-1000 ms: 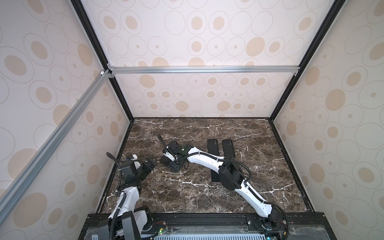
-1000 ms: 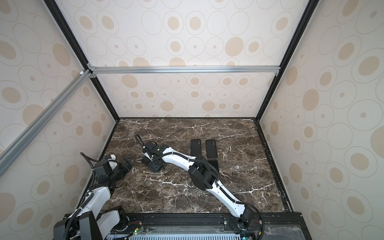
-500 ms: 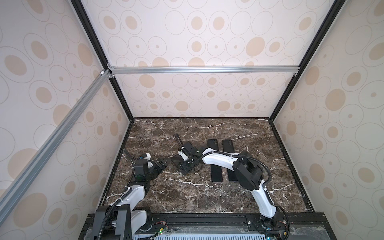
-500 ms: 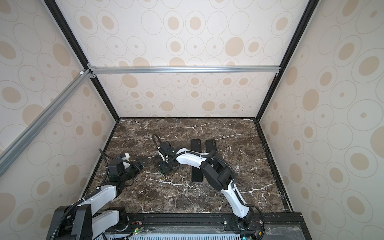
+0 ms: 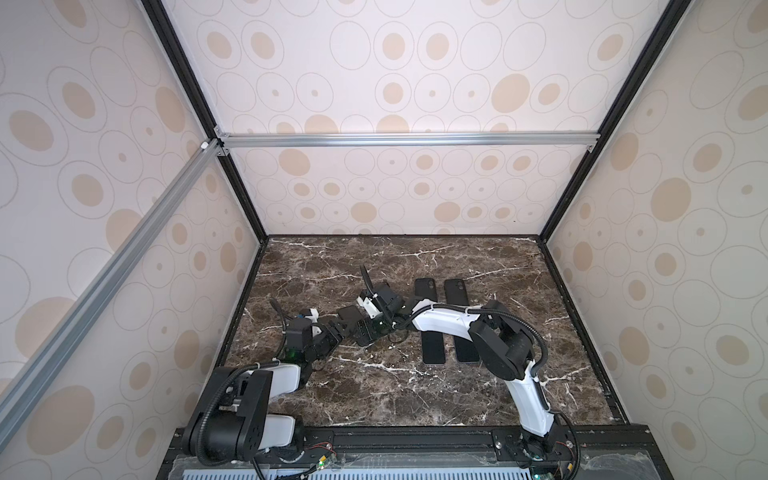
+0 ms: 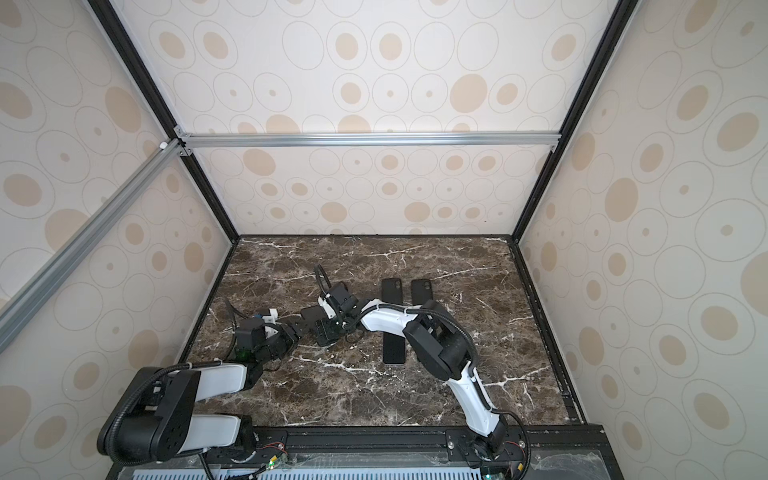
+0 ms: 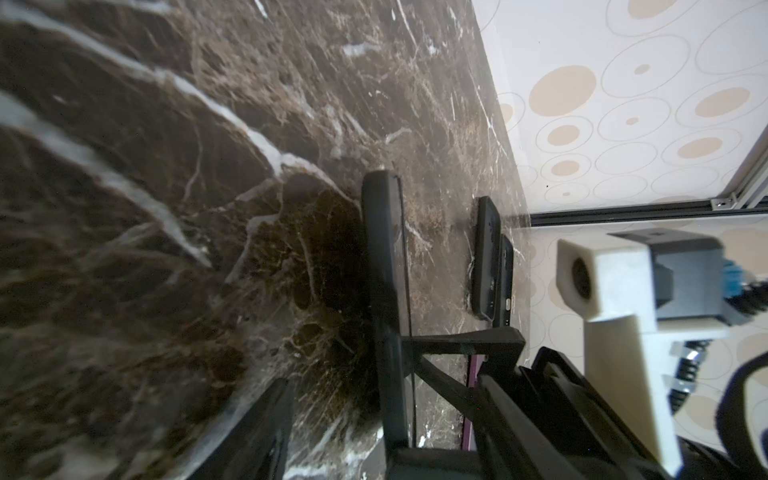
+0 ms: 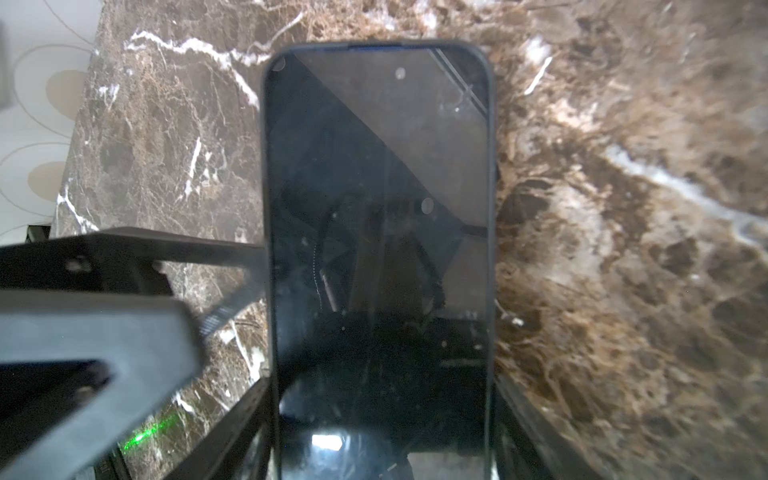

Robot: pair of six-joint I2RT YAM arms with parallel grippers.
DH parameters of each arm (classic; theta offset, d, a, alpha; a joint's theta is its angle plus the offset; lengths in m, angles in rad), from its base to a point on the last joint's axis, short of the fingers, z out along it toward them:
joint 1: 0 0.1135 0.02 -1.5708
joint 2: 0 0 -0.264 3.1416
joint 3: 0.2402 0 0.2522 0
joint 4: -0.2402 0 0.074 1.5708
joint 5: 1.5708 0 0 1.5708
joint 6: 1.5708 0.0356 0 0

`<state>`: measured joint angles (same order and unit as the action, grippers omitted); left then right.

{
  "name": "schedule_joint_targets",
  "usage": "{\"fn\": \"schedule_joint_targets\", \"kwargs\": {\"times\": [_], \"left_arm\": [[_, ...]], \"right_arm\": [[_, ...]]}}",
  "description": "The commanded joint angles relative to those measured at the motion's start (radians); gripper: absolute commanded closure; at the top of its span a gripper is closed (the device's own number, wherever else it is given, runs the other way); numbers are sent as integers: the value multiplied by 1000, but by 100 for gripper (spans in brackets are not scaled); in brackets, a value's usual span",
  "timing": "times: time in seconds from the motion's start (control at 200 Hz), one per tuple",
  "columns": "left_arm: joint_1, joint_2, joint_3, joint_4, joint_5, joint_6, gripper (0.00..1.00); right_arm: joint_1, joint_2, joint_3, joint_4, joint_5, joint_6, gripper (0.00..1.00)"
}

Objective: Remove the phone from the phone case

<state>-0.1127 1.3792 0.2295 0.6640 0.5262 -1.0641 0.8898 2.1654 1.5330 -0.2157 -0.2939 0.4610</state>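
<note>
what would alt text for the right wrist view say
A black phone in its dark case, screen facing the camera, is held lengthwise by the right hand over a brown marble table. A black finger of the left hand meets one long edge of the case.

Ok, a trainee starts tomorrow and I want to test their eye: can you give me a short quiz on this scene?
1. True or false: neither pincer touches the black phone in its dark slim case.
2. How many dark phone-shaped slabs lie flat, side by side, on the brown marble tabletop? A one, B two, C four.
3. Fill in: the left pincer straddles the cased phone's edge with its jaws ___.
Key: 1 false, the right pincer grips its long sides; 2 C; 3 open.
</note>
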Motion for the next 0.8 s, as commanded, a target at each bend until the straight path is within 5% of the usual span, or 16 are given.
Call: {"fn": "schedule_joint_targets", "kwargs": {"times": [0.0, 0.505, 0.795], "left_arm": [[-16, 48, 19, 122, 11, -49, 38], [-39, 143, 42, 171, 19, -55, 74], [-45, 159, 40, 181, 26, -54, 79]], "right_arm": [[4, -30, -21, 15, -20, 11, 28], [4, -17, -1, 1, -16, -18, 28], [4, -18, 1, 4, -29, -43, 28]]}}
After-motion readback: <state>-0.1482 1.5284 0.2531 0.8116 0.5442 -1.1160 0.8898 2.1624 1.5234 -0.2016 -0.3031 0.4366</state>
